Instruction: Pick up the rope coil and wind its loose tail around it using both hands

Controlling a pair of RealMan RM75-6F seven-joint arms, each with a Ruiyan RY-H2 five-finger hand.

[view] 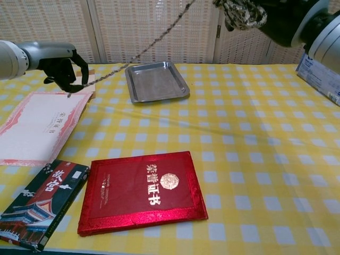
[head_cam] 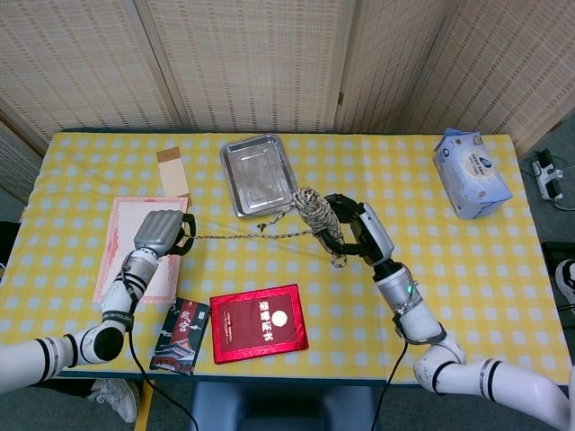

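silver-backed left hand (head_cam: pixel 159 232), black-fingered right hand (head_cam: pixel 352 229).

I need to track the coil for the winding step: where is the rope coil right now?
In the head view the rope coil sits near table centre, held off the table by the right robot hand, just right of the metal tray.

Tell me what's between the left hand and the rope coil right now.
In the head view, only the rope's loose tail spans from the left hand to the rope coil, held by the right hand, stretched above bare checkered tablecloth.
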